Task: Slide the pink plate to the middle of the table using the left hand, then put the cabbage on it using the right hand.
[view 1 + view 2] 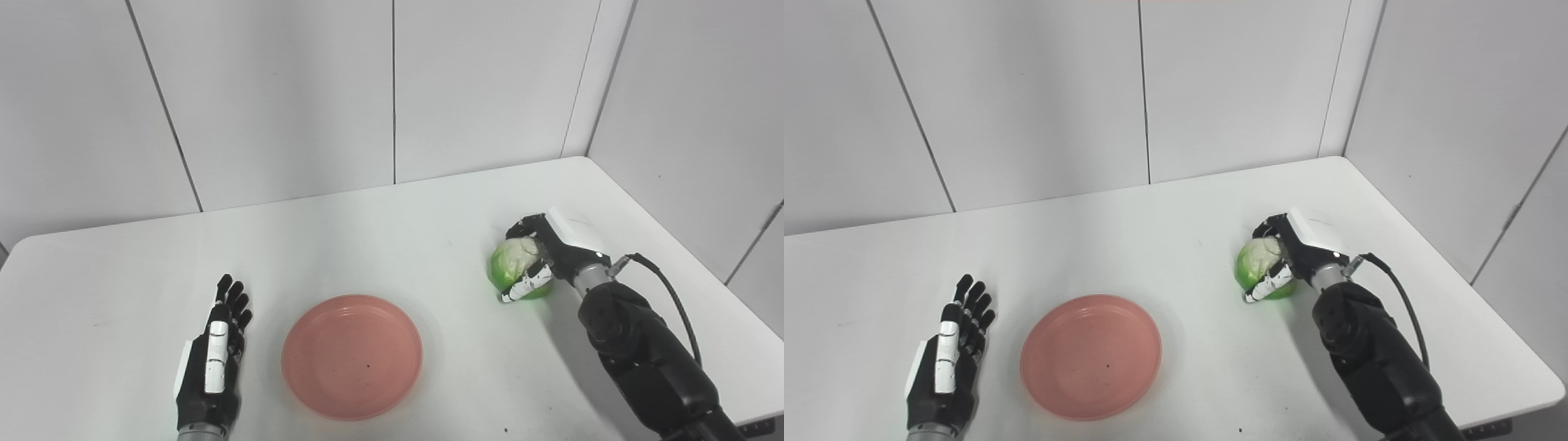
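A: We log the pink plate [352, 356] near the table's [392, 233] front edge, roughly mid-width, nothing on it.

B: Agreed. The cabbage [516, 267] sits on the table well right of the plate, the right hand [542, 256] wrapped round it, fingers [525, 286] curled over its back, thumb across its front.

A: Lifted or resting? We cannot tell.

B: Left hand [946, 362] lies just left of the plate, apart from it, fingers extended and spread, holding nothing.

A: View differences: the right eye view shows the table's right front corner and more of the side wall [1458, 122]; the left eye view shows the far-left corner.
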Robot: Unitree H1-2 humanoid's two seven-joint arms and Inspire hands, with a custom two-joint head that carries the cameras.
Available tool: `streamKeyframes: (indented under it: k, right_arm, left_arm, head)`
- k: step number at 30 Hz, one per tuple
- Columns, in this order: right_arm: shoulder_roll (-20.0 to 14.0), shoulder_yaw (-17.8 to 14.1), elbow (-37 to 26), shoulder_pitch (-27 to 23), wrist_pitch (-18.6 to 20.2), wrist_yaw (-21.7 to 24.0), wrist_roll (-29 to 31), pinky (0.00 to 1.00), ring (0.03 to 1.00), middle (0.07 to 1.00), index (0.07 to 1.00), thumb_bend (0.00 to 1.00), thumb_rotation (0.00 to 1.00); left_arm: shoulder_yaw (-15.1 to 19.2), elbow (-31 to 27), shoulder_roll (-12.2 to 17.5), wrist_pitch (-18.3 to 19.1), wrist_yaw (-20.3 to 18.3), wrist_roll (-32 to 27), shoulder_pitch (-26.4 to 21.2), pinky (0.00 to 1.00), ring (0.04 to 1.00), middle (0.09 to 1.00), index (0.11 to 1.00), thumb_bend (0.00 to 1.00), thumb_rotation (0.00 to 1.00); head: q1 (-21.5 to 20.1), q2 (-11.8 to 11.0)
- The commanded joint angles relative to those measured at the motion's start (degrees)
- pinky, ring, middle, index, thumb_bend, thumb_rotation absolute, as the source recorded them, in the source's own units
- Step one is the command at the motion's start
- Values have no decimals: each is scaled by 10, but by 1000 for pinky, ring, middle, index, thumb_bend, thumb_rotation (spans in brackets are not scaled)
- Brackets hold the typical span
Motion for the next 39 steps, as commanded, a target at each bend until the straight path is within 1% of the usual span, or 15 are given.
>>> streamKeyframes:
  k: [1, 9, 13, 19, 20, 24, 27, 28, 29, 32, 33, 34, 35, 36, 39]
  right_arm:
    - [-12, -2, -9, -21, -11, -16, -10, 259, 372, 446, 520, 516, 0]
    - [0, -10, -17, -22, 3, -32, -26, 235, 365, 441, 524, 515, 0]
    - [1, -13, -33, -24, 7, -31, -28, 250, 369, 444, 525, 516, 0]
    - [12, -29, -66, -24, -20, -53, -14, 295, 390, 473, 516, 518, 0]
    - [14, -30, -78, -25, -16, -50, -13, 260, 371, 458, 526, 515, 0]
    - [24, -30, -124, -28, 2, -30, -7, 204, 350, 439, 532, 511, 0]
    - [28, -29, -148, -27, -6, -22, 1, 195, 350, 434, 532, 510, 0]
    - [30, -28, -155, -27, -9, -19, 3, 197, 351, 434, 533, 510, 0]
    - [32, -26, -165, -27, -17, -15, 9, 200, 351, 434, 533, 511, 0]
    - [34, -18, -184, -24, -37, -4, 24, 257, 366, 451, 536, 511, 0]
    - [34, -11, -189, -23, -49, 0, 26, 269, 370, 455, 535, 512, 0]
    - [34, -5, -192, -22, -57, 2, 27, 298, 387, 469, 526, 514, 0]
    - [35, 2, -197, -21, -63, 7, 28, 309, 393, 473, 523, 515, 0]
    - [36, 7, -200, -21, -67, 10, 28, 318, 398, 478, 520, 515, 0]
    - [49, 20, -214, -16, -79, 26, 50, 285, 378, 466, 523, 513, 0]
  left_arm:
    - [3, -1, 4, -7, -3, -2, -1, 1000, 1000, 1000, 1000, 789, 949]
    - [3, -3, 1, -5, -2, -3, -2, 1000, 1000, 1000, 1000, 779, 953]
    - [2, -3, 3, -3, -4, -3, -2, 1000, 1000, 1000, 1000, 776, 958]
    - [-5, -9, 2, 3, 1, 11, -1, 1000, 1000, 1000, 1000, 768, 981]
    - [-6, -10, 1, 4, 1, 13, 0, 1000, 1000, 1000, 1000, 762, 989]
    - [-12, -21, -7, 11, 8, 26, 2, 1000, 1000, 1000, 1000, 758, 993]
    - [-18, -30, -16, 19, 15, 30, 5, 1000, 1000, 1000, 1000, 736, 997]
    - [-19, -32, -19, 21, 16, 30, 5, 1000, 1000, 1000, 1000, 734, 998]
    - [-20, -34, -24, 25, 19, 32, 6, 1000, 1000, 1000, 1000, 730, 998]
    - [-23, -39, -36, 28, 30, 42, 7, 1000, 1000, 1000, 1000, 720, 997]
    - [-25, -40, -41, 26, 33, 46, 8, 1000, 1000, 1000, 1000, 718, 998]
    - [-27, -41, -44, 25, 35, 48, 8, 1000, 1000, 1000, 1000, 711, 1000]
    - [-28, -43, -49, 25, 38, 49, 9, 1000, 1000, 1000, 1000, 709, 1000]
    - [-29, -45, -52, 26, 40, 49, 10, 1000, 1000, 1000, 1000, 703, 997]
    - [-40, -56, -55, 39, 42, 60, 10, 1000, 1000, 1000, 1000, 711, 999]
  head:
    - [1, 0]
    - [1, 0]
    - [4, -1]
    - [21, 2]
    - [24, 2]
    - [45, 4]
    - [69, 7]
    - [69, 7]
    - [84, 9]
    - [98, 10]
    - [109, 11]
    - [109, 11]
    - [120, 13]
    - [120, 13]
    - [138, 17]
